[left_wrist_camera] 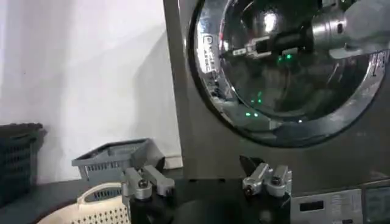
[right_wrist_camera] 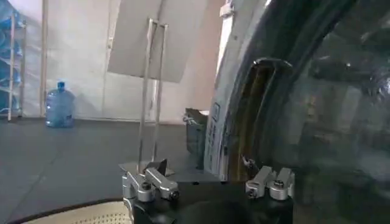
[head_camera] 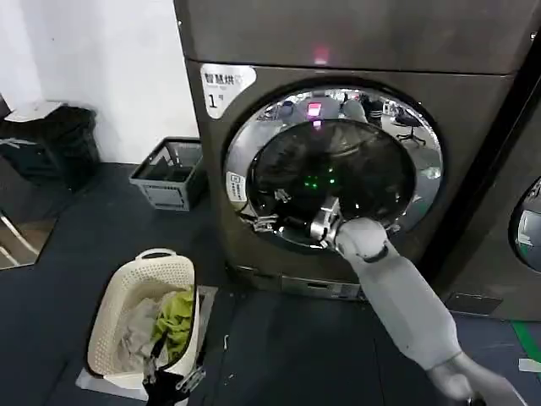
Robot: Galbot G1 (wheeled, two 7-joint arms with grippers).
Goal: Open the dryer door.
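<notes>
My head camera looked forward and down at the dryer door [head_camera: 332, 165], with the floor and a cream laundry basket [head_camera: 144, 317] low on my left. My left wrist camera sat low beside that basket, facing up over my left gripper [left_wrist_camera: 206, 182] at the door from farther back. My right wrist camera pressed close to the door's edge, looking along it over my right gripper [right_wrist_camera: 207, 182]. All three shared the door.

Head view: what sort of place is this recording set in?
Probably a laundry room or laundromat mock-up. A numbered front-loading dryer with its round dryer door stands beside a second machine's door, and a laundry basket of clothes sits on the dark floor. The right gripper is at the door.
</notes>
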